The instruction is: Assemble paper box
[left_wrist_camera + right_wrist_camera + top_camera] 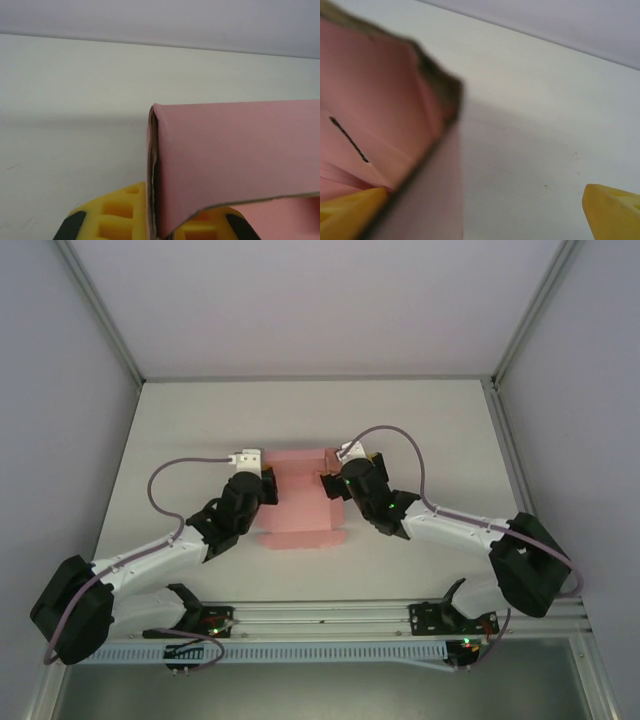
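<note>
Past the arm bases (200, 622), mid-table: left pincer (266, 487), closed tight on the left wall of the paper box (300, 505); right pincer (331, 485), jaws spread wide, straddling the right wall, gripping nothing. Box sits between them, near flap flat on the table (200, 430). Handling note: left should hold firm while right closes squarely on its wall, lest thin card buckle.

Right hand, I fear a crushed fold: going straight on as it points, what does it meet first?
Probably the paper box: its raised wall stands right before one finger of the right hand; otherwise bare table.
</note>
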